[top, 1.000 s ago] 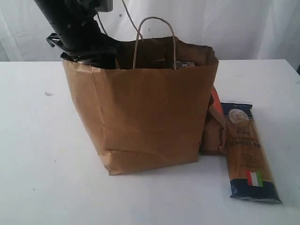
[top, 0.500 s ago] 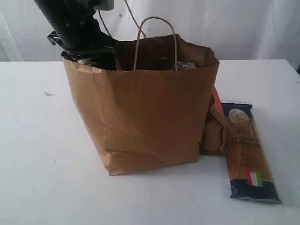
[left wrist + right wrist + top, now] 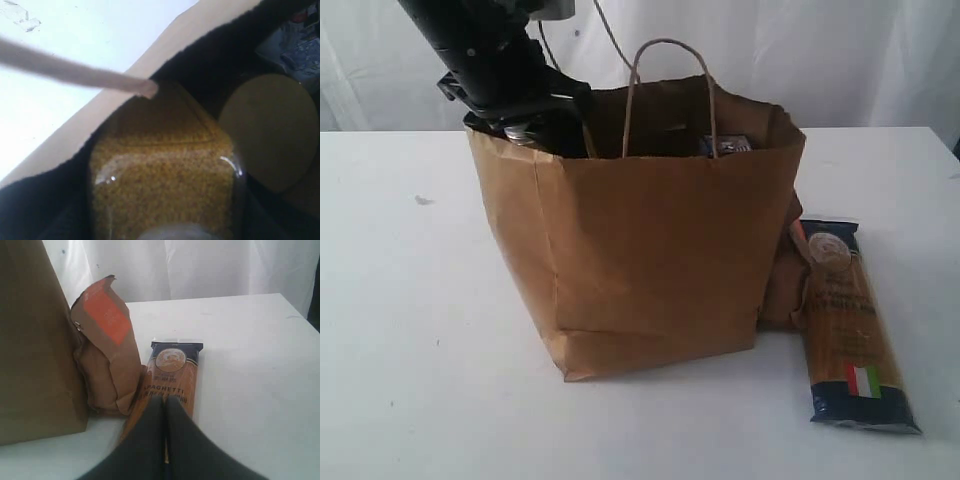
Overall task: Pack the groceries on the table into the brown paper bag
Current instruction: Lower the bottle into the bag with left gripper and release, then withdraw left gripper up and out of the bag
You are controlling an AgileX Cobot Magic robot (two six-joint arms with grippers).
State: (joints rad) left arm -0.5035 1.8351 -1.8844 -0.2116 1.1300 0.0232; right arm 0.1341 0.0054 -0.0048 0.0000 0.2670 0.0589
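White table (image 3: 410, 380), a few small marks on it. A spaghetti pack (image 3: 855, 320) lies flat at front right. The right gripper (image 3: 165, 405) is short of its near end, jaws closed on nothing. The brown pouch (image 3: 107, 360) stands just beside the pack, leaning on the paper bag (image 3: 650, 260), which is upright at mid-table. The left gripper (image 3: 528, 122) reaches inside the bag at the grain bottle (image 3: 160, 170), next to a tan-lidded jar (image 3: 270, 130). Whether its jaws are gripping or free cannot be told. A white curtain (image 3: 840, 50) closes off the rear.

Paper bag (image 3: 650, 250) upright on table (image 3: 410, 330), centre. In bag: grain bottle (image 3: 160, 170) against left wall, wide jar (image 3: 270, 132) beside it, carton (image 3: 725, 146) further right. Pouch (image 3: 107, 355) upright, touching bag's right side. Spaghetti pack (image 3: 850, 320) flat, just right of pouch.
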